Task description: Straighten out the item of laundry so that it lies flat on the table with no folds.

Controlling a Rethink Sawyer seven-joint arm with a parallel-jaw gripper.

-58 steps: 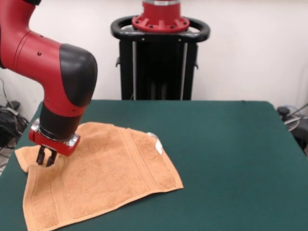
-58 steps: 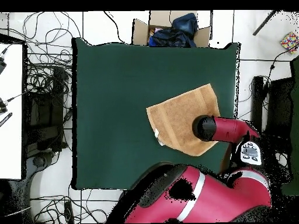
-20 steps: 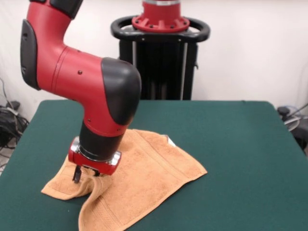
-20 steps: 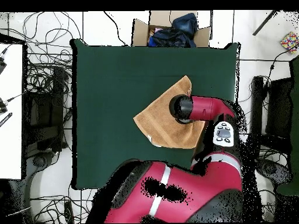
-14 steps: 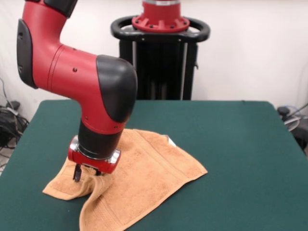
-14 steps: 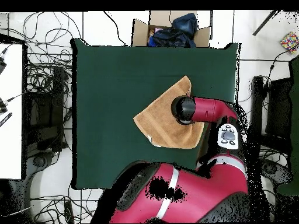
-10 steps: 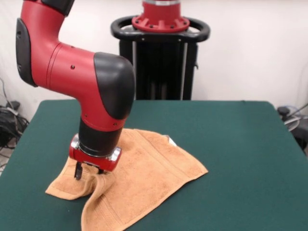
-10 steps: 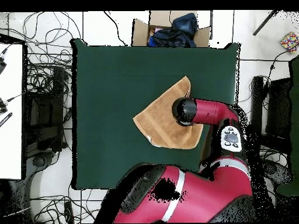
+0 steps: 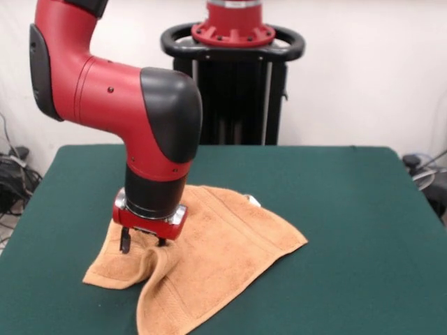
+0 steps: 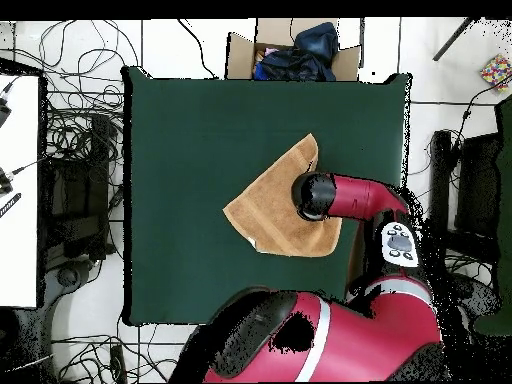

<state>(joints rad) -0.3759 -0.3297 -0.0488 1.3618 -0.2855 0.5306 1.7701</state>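
- Front view: the jaws of the red-and-black gripper (image 9: 142,244) are pinched on a raised ridge of the orange-tan terry-cloth towel (image 9: 209,258).
- The red and black arm (image 9: 119,105) comes down steeply, wrist nearly vertical over the towel's left part.
- The towel lies rumpled on the dark green felt table (image 9: 349,230), a fold running from the gripper toward the near edge.
- Overhead view: the towel (image 10: 270,215) sits near the table's (image 10: 200,130) middle.

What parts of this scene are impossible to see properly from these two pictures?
- Front view: the towel runs off the bottom edge, so its near corner is cut off.
- Front view: the cloth under the end effector is bunched, hiding whatever lies beneath the ridge.
- Overhead view: the arm covers the end effector and part of the towel.
- Overhead view: the cardboard box holds dark cloth too small to identify.
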